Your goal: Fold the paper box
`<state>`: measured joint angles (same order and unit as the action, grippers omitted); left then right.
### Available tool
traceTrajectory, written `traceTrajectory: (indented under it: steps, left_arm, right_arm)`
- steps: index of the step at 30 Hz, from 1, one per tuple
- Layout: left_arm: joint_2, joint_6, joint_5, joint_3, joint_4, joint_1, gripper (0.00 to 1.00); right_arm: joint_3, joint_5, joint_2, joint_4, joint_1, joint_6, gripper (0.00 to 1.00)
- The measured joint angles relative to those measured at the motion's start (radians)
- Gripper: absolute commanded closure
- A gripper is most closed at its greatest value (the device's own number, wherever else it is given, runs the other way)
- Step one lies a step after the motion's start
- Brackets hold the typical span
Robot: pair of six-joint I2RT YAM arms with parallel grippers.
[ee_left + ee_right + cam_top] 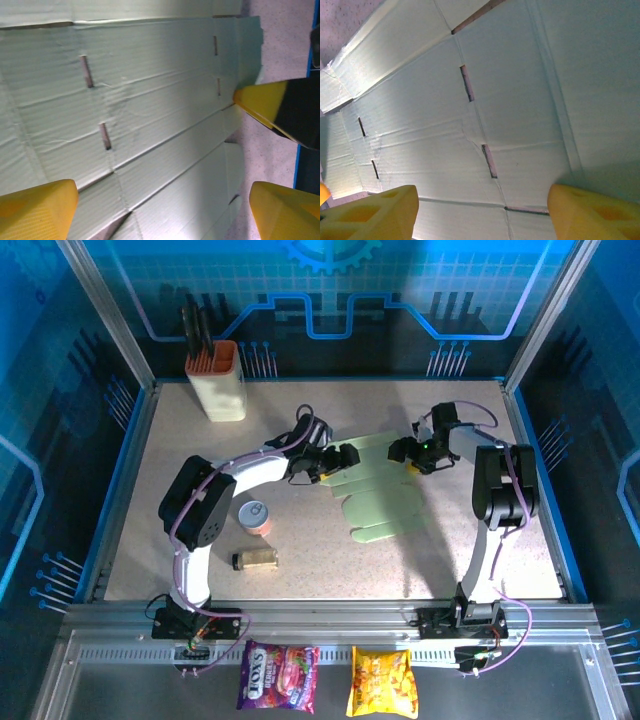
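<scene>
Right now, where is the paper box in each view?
Top external: paper box flat, just right of centre, between left end effector and right end effector.
Left wrist: top left through centre, beyond the yellow fingertips.
Right wrist: top left to right edge.
Shared landmark: paired slits in the card, both wrist views.

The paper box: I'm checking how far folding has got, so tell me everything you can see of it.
The paper box is pale green thin card, an unfolded cut-out lying flat mid-table, with parallel creases, narrow slots and rounded flaps at its near end. The left gripper and right gripper, both open, sit over its far strip from either side; contact cannot be told.
</scene>
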<state>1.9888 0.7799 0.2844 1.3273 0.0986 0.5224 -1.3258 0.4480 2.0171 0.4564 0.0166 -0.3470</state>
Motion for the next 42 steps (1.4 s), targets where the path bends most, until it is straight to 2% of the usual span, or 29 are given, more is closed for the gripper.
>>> traceTrajectory:
  steps: [6,16,22,32,37,42]
  left_arm:
    - [0.0,-0.001,0.0,-0.053,0.001,-0.049,0.1]
    - [-0.006,-0.05,0.001,-0.093,0.002,-0.124,0.09]
    - [-0.05,-0.102,-0.008,-0.134,0.041,-0.164,0.08]
    - [-0.171,-0.185,-0.064,-0.178,0.156,-0.194,0.1]
    - [-0.247,-0.204,-0.071,-0.185,0.17,-0.194,0.1]
    - [-0.306,-0.207,-0.069,-0.242,0.168,-0.194,0.1]
  right_arm:
    - [0.059,0.017,-0.04,-0.016,0.019,-0.008,0.3]
    - [0.127,0.011,-0.09,-0.02,0.13,-0.051,0.3]
    - [0.149,-0.044,-0.119,-0.019,0.193,-0.078,0.29]
    - [0.147,-0.161,-0.166,0.03,0.226,-0.066,0.29]
    - [0.121,-0.151,-0.192,0.041,0.249,-0.064,0.31]
    - [0.105,-0.068,-0.198,0.024,0.289,-0.064,0.36]
